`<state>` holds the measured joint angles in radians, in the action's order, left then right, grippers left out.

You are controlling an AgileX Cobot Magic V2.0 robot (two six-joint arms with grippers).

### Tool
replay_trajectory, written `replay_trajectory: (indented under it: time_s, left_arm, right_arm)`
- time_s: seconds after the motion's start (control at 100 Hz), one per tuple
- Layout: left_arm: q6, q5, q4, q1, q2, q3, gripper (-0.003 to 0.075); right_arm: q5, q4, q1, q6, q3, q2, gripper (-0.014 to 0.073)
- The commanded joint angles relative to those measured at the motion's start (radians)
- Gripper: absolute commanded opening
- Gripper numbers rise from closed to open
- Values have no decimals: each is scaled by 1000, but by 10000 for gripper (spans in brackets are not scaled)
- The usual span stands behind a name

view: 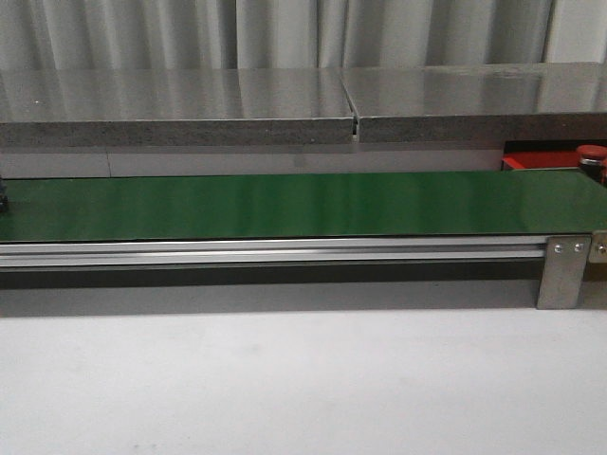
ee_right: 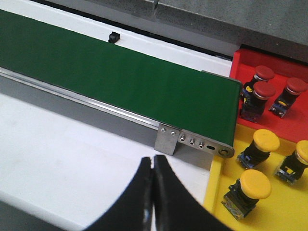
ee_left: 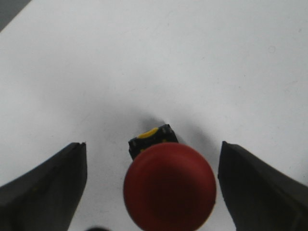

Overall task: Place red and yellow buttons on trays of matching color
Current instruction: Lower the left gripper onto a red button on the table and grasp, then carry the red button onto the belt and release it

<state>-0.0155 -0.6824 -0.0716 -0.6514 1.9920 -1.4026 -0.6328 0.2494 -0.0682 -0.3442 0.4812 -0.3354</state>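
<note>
The red button [ee_left: 169, 186] stands upright on the worktop [ee_left: 192, 62] between the left gripper's [ee_left: 154, 192] parted jaws, at their 12 o'clock; the right gripper's [ee_right: 154, 192] jaws are together.

- A long green belt [view: 285, 204] is carried on an aluminium rail [view: 266, 252].
- A metal bracket [view: 562, 270] is fixed at its end.
- A white tabletop [view: 285, 379] is seen below; grey slabs [view: 190, 104] behind.

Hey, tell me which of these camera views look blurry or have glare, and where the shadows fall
Left wrist view: the red button and open gripper fingers are soft, out of focus; a faint shadow lies on the white surface around the button. Front view: pale glare streaks on the grey slabs. Right wrist view: sharp, evenly lit.
</note>
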Motion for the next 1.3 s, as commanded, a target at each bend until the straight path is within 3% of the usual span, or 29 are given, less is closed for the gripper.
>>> replay_trajectory:
  time_s: [0.0, 0.26, 0.42, 0.84, 1.29]
  left_arm:
    - [-12, 35, -11, -4, -42, -26, 489]
    - [-12, 41, -11, -4, -40, -26, 230]
    - [0, 27, -11, 0, -70, -26, 148]
    - [4, -12, -3, 89, -289, -26, 135]
    - [4, -50, -3, 306, -322, -22, 135]
  right_arm:
    - [69, 5, 0, -5, 26, -5, -69]
    - [69, 5, 0, -5, 26, -5, -69]
    - [69, 5, 0, -5, 26, -5, -69]
    - [69, 5, 0, -5, 26, -5, -69]
    - [69, 5, 0, -5, 26, -5, -69]
